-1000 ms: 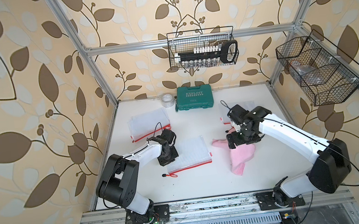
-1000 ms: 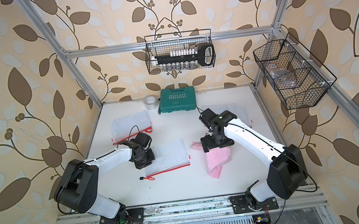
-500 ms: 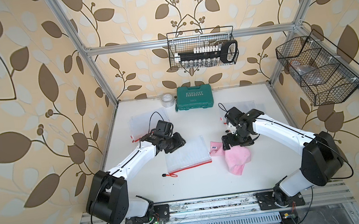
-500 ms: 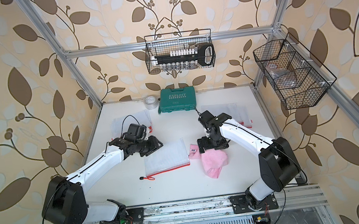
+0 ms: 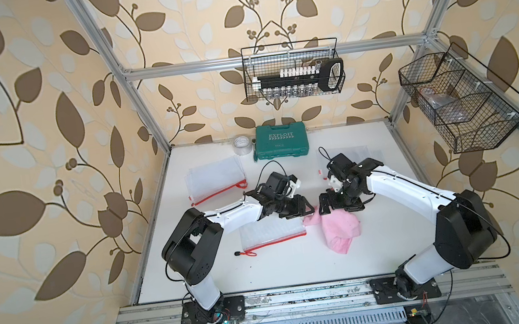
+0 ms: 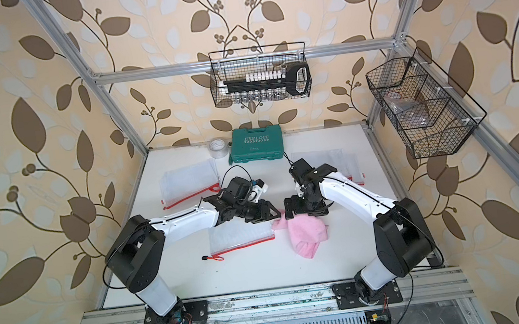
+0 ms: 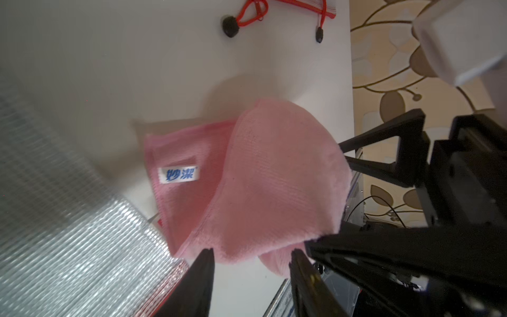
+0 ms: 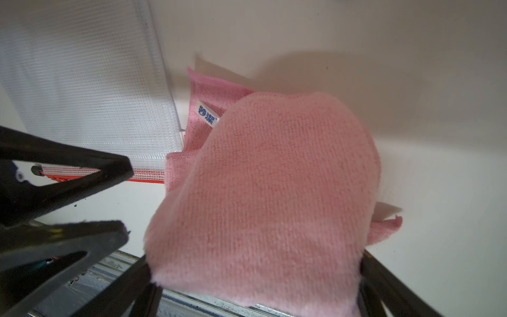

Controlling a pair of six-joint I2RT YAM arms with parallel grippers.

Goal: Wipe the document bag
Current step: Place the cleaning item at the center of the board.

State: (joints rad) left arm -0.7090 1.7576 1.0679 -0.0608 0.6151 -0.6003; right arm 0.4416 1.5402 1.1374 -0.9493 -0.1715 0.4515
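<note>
The document bag (image 5: 271, 233) was laid flat on the table (image 5: 299, 266), slightly toward 7 o'clock of its centre, with the red zip edge turned to 6 o'clock. The pink cloth (image 5: 340, 229) was bunched at the bag's 3 o'clock, its labelled corner touching the bag's short edge. The left gripper (image 5: 308, 209) was held over the bag's 2 o'clock corner, jaws partly parted and nothing clasped. The right gripper (image 5: 342, 209) was set on the cloth's 12 o'clock edge, jaws spread widest with cloth heaped between them; a firm hold could not be made out.
</note>
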